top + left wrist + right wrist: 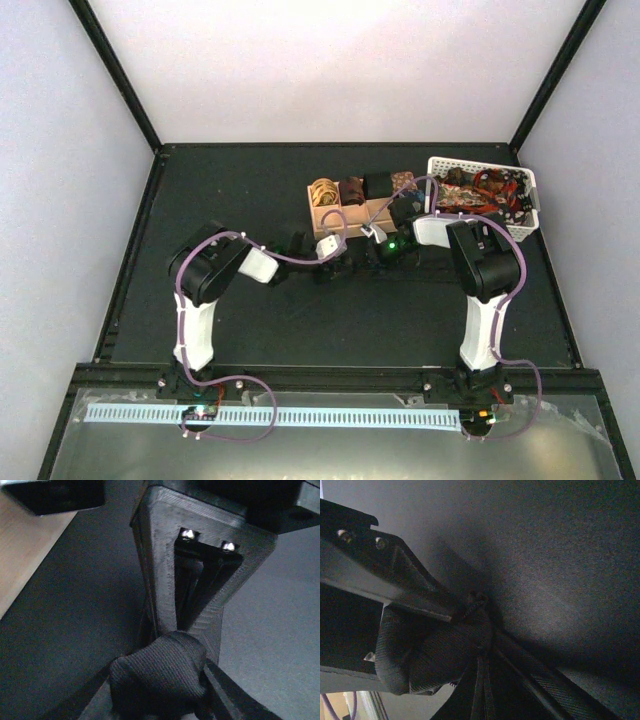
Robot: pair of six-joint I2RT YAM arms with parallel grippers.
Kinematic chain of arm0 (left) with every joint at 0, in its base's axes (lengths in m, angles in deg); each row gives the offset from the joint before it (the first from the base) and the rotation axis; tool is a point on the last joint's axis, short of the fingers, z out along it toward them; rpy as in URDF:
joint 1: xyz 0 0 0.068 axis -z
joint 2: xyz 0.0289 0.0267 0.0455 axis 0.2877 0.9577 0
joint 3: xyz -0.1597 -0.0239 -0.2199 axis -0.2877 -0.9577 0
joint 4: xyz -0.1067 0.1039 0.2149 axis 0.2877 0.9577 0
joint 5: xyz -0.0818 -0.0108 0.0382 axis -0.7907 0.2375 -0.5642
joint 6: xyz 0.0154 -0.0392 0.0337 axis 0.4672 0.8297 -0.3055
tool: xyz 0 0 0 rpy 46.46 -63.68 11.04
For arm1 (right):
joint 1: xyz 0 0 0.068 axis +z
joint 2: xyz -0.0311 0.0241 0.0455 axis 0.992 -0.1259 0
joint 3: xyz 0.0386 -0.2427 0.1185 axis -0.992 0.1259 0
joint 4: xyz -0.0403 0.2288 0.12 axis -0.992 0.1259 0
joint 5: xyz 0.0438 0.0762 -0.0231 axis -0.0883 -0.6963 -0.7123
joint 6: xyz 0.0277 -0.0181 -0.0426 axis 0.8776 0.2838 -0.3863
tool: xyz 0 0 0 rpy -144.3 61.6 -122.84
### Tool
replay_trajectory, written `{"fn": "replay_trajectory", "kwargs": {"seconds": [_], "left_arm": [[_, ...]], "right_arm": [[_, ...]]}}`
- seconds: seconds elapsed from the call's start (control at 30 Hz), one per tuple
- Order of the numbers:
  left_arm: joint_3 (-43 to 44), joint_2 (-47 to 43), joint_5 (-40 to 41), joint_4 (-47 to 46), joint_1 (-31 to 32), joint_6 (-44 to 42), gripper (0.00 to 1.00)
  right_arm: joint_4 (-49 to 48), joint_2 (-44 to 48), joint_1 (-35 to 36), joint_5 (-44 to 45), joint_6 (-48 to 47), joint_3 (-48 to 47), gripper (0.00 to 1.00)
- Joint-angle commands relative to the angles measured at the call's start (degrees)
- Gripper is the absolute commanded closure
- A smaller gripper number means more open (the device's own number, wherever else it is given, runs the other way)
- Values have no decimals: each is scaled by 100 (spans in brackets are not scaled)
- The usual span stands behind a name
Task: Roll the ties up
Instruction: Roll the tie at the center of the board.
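Observation:
A black tie, partly wound into a coil (160, 677), lies on the dark mat between both grippers. In the left wrist view my left gripper (160, 700) has the coil between its two fingers. My right gripper (192, 595) points at the coil from the far side, its tip hidden behind it. In the right wrist view the coil (435, 655) sits at the tip of my right gripper (482, 647), whose jaws are together. From the top, the left gripper (335, 262) and the right gripper (375, 255) meet mid-table. Rolled ties (352, 190) fill the tray's back row.
The tan wooden tray (345, 215) stands just behind the grippers, and its edge shows in the left wrist view (25, 565). A white basket (528, 210) with several loose ties (485, 188) stands at the back right. Black frame rails border the mat.

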Motion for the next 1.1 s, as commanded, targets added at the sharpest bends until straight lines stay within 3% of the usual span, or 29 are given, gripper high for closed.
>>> {"fn": "replay_trajectory", "kwargs": {"seconds": [0.0, 0.2, 0.37, 0.53, 0.67, 1.07], "left_arm": [[386, -194, 147, 687, 208, -536, 65], [1137, -314, 799, 2688, 346, -1111, 72], [1454, -283, 1138, 3645, 347, -1323, 73], [1603, -217, 1341, 4095, 388, -1566, 73], [1739, -137, 1562, 4358, 479, -1709, 73], [1897, -54, 1779, 4536, 619, -1801, 71]], "right_arm": [[103, -257, 7, 323, -79, 28, 99], [381, -166, -14, 193, -264, -143, 98], [687, 180, -312, -96, -503, -142, 89], [900, 509, -493, -660, -625, 12, 72], [509, 739, -473, -1061, -176, 207, 58], [-364, 447, -339, -784, 669, 299, 62]]}}
